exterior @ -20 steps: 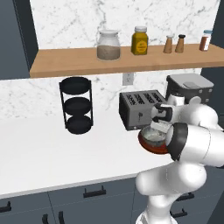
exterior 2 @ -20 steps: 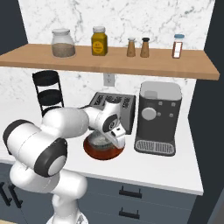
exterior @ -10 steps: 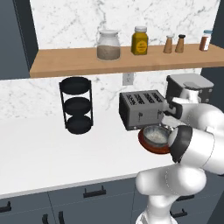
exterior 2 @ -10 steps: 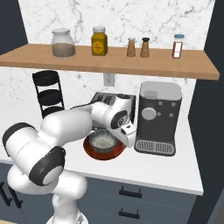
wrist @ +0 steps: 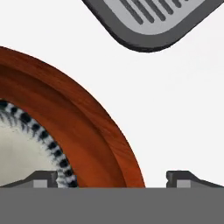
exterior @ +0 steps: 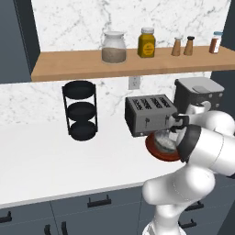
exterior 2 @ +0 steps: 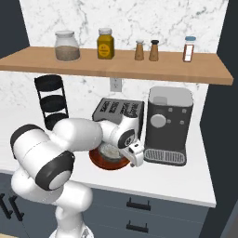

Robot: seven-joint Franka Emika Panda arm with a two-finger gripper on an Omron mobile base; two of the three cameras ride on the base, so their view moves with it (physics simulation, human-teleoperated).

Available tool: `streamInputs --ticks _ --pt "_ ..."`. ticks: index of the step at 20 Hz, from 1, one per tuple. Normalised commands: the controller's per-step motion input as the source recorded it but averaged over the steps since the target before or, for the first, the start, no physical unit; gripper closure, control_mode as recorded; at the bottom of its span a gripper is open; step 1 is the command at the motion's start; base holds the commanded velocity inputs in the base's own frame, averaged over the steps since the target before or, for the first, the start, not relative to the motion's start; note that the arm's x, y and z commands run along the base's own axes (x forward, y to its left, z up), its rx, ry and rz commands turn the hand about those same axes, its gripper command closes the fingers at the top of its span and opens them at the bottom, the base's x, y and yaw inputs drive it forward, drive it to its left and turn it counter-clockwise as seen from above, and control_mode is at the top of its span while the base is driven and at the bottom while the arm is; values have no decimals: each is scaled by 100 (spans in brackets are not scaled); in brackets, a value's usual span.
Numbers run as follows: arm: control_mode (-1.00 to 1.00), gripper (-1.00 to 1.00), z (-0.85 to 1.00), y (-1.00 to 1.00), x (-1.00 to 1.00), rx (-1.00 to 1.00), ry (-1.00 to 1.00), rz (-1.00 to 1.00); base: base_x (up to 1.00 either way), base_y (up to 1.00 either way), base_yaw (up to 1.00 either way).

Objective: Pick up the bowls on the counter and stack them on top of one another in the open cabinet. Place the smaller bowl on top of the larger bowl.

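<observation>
A home kitchen (rendered): a white bench [exterior: 55,160] over dark drawers [exterior: 92,209] with black handles, a marble wall [exterior: 82,18], and a wooden shelf [exterior 2: 116,69] carrying a jar [exterior 2: 66,45] and spice shakers [exterior 2: 146,50]. A toaster [exterior: 150,114], a coffee machine [exterior 2: 168,124] and a black tiered rack [exterior: 80,110] stand on the bench.

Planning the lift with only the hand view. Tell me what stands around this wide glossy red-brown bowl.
Observer: A silver toaster stands right behind the red-brown bowl.
Operator: Give me its other side.
Observer: A black coffee machine stands to its right on the white counter.
Operator: Report the shelf.
Observer: The light-brown wooden shelf has bare board left of the glass jar.
</observation>
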Motion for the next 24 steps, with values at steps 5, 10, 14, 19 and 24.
streamInputs --ticks 5,10,14,19,24 --pt "-100 -100 -51 0 0 5 0 1 0 0 0" --pt "-100 100 -35 2 0 8 0 3 0 0 0" --pt "-100 100 -1 0 0 0 0 0 0 0 0" --pt "-100 100 1 0 -2 0 0 0 0 0 0" --pt "-100 100 39 6 -25 1 -7 0 0 0 0"
